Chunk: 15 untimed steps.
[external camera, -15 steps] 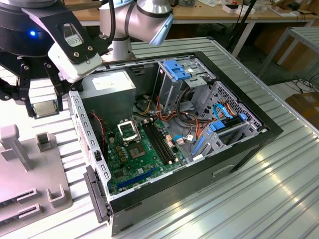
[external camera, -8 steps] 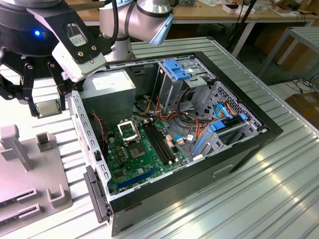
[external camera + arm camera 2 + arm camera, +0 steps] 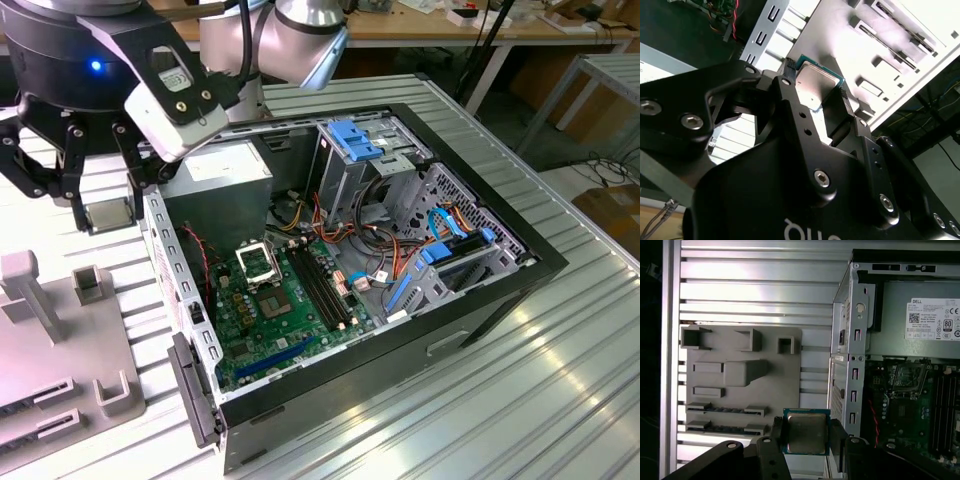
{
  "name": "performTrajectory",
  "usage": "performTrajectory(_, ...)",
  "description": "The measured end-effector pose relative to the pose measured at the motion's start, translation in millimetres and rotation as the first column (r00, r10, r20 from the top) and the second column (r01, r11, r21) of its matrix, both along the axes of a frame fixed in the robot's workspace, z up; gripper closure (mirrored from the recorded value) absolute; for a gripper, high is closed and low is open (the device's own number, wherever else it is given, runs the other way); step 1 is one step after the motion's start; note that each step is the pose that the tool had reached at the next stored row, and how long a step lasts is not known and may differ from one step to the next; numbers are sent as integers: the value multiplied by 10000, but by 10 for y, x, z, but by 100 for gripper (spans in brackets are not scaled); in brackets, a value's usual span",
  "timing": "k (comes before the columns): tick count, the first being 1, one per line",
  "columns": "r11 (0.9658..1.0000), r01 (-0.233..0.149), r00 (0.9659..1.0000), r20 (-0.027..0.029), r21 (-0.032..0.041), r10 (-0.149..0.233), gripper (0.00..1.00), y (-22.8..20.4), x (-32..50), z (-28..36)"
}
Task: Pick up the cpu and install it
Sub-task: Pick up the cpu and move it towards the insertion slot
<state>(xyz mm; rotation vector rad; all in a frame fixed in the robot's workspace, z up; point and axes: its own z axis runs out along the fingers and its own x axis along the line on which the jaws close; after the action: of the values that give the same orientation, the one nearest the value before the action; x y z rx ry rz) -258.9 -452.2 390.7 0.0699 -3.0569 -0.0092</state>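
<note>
Ribbed aluminium planks form the table (image 3: 500,400), their long grooves catching bright glare from the room's lighting. Behind it in the exterior view stand a wooden workbench (image 3: 450,25) scattered with small items, a second metal table (image 3: 610,75), a cardboard box (image 3: 612,215) and loose cables on a grey floor. An open computer case (image 3: 530,268) lies on its side across the middle of the table, with its interior facing up. Inside it are a green motherboard (image 3: 270,320), a black-and-silver socket frame (image 3: 258,262), dark memory slots (image 3: 320,285), a grey power supply (image 3: 225,165), a blue-topped drive cage (image 3: 355,140) and bundles of coloured wires. A pale grey fixture plate (image 3: 740,385) with moulded blocks and slotted holders rests flat on the table at the exterior view's left, just beside the case's perforated side wall (image 3: 852,340). The arm comes in from the upper part of the exterior view's left, a small blue light (image 3: 96,66) glowing on its dark body. Its gripper (image 3: 105,215) hangs over the table between the fixture plate and the case's far left corner. The jaws are clamped on two opposite edges of the cpu (image 3: 806,432), which sits level between the black fingers (image 3: 837,440) with its silver-grey top showing in both wrist views. The cpu is outside the case, over the edge of the fixture plate next to the side wall, and well apart from the socket frame.
</note>
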Motion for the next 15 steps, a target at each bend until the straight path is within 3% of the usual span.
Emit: performTrajectory(15,10000,0,10000,0,-1,0,53,0,111,-1)
